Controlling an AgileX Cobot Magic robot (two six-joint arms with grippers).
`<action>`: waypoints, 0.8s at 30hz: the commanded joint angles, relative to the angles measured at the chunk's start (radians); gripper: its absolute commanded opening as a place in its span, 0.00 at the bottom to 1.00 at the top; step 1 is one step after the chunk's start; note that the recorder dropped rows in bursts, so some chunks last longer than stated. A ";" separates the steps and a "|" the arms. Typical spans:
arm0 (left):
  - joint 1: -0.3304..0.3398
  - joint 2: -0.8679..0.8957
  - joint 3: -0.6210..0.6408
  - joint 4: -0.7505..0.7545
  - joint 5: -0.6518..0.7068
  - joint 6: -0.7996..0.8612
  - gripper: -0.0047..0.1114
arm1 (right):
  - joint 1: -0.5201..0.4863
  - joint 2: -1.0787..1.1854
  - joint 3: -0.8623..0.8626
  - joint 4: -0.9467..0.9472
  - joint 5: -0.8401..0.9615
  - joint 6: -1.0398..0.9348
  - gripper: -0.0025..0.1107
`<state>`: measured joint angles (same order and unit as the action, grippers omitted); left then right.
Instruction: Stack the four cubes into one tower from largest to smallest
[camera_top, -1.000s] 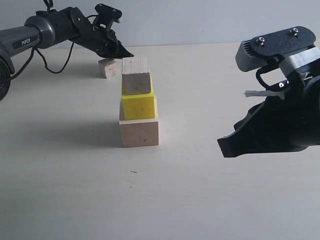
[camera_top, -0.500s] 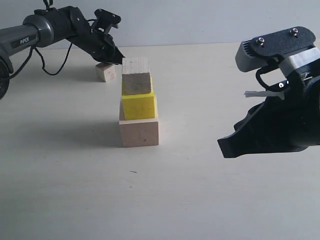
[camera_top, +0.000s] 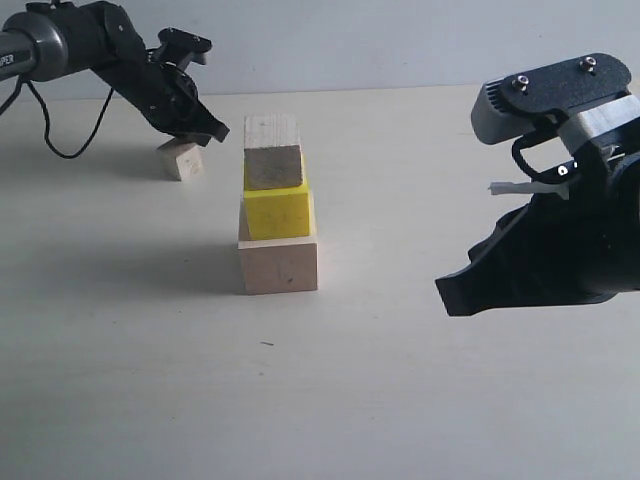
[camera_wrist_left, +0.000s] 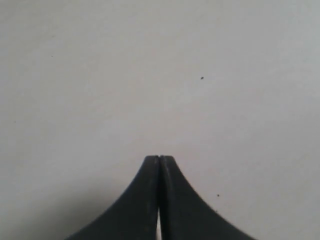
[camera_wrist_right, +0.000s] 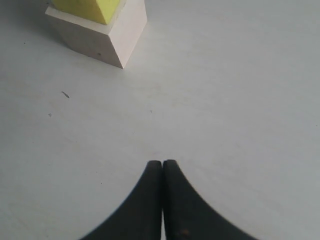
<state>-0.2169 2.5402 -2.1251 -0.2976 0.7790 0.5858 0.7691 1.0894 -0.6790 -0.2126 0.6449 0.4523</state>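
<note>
- Three cubes stand stacked mid-worktop: the large pale wood cube at the bottom, the yellow cube on it, and a smaller pale wood cube on top.
- The smallest cube sits apart, left of the stack and slightly tilted, just under the left pincer — jaws pressed together, holding nothing.
- The right pincer hovers right of the stack — also closed, empty.

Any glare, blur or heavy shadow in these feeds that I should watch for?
Exterior view: light even, a soft shadow falls left of the stack; the right gripper looms close, dark and detail-poor. Left wrist view: left gripper slightly soft against the table. Right wrist view: large cube sharp, no glare.
</note>
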 joint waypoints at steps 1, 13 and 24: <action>-0.004 -0.055 0.096 -0.011 -0.027 0.011 0.04 | -0.001 -0.008 0.004 -0.001 -0.002 -0.007 0.02; -0.003 -0.238 0.443 -0.027 -0.227 0.045 0.04 | -0.001 -0.008 0.004 0.010 0.016 -0.007 0.02; -0.003 -0.280 0.576 -0.030 -0.266 0.058 0.04 | -0.001 -0.008 0.004 0.056 0.018 -0.054 0.02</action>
<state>-0.2191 2.2714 -1.5834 -0.3279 0.4938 0.6389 0.7691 1.0894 -0.6790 -0.1634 0.6642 0.4142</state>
